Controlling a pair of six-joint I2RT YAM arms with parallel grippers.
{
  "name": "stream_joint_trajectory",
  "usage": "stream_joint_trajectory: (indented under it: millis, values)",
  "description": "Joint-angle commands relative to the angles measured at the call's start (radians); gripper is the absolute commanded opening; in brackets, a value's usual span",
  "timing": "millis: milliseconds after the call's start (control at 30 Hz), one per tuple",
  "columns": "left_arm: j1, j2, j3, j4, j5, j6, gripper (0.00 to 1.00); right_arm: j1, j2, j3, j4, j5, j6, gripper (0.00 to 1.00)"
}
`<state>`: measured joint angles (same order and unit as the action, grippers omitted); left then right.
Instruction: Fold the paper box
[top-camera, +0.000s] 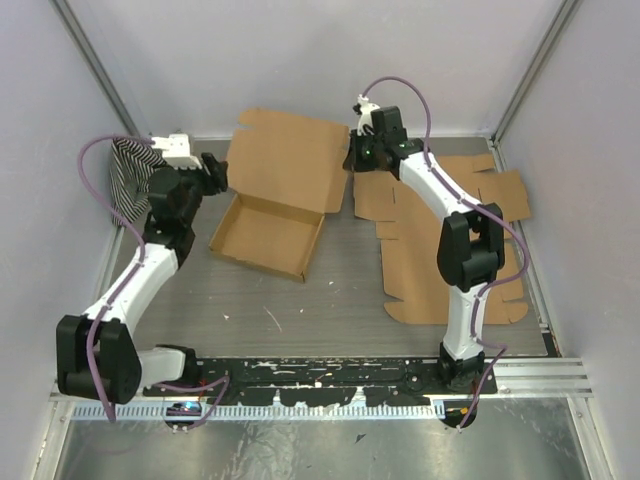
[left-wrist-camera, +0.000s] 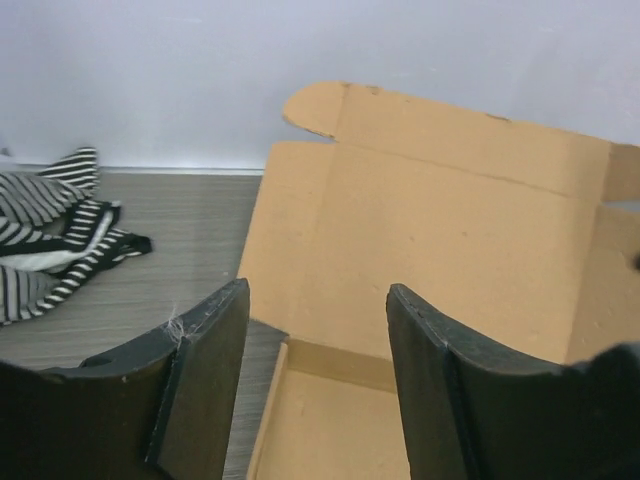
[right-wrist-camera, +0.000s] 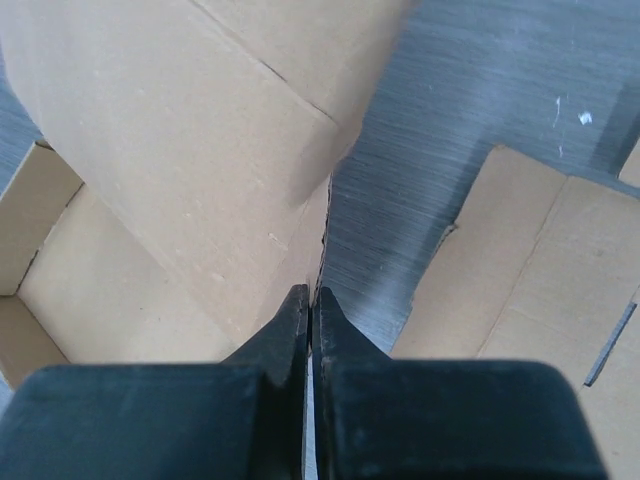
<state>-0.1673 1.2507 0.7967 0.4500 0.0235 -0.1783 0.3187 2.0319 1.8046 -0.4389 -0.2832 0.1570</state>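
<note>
Altogether one paper box (top-camera: 268, 232), one striped cloth (top-camera: 126, 182), and flat cardboard sheets

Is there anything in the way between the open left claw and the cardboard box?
No, nothing visible is. The left gripper is open, and the paper box sits right ahead of its fingers with only a bare gap between them. The striped cloth lies off to the left, out of the path.

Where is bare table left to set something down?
Bare table lies between the paper box and the black base rail, left of the flat cardboard sheets. Crowded: the back, with box and striped cloth; the right, under the sheets.
</note>
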Motion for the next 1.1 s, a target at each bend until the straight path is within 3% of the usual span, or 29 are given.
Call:
stream_joint_trajectory:
  millis: [0, 233, 467, 767, 1067]
  values:
    - [-0.001, -0.026, 0.175, -0.350, -0.180, 0.037, 0.65, 0.059, -0.119, -0.043, 0.161, 0.078, -0.090, 0.01]
    - [0.001, 0.134, 0.477, -0.705, -0.159, 0.114, 0.75, 0.142, -0.162, -0.060, 0.170, 0.177, -0.235, 0.01]
    - [0.003, 0.254, 0.632, -0.933, -0.140, 0.120, 0.75, 0.144, -0.171, -0.062, 0.139, 0.191, -0.250, 0.01]
    - [0.010, 0.223, 0.575, -0.912, -0.137, 0.121, 0.76, 0.136, -0.242, -0.152, 0.127, 0.150, -0.300, 0.01]
    - [0.052, 0.300, 0.588, -0.848, -0.069, 0.134, 0.76, 0.134, -0.275, -0.182, 0.095, 0.087, -0.325, 0.01]
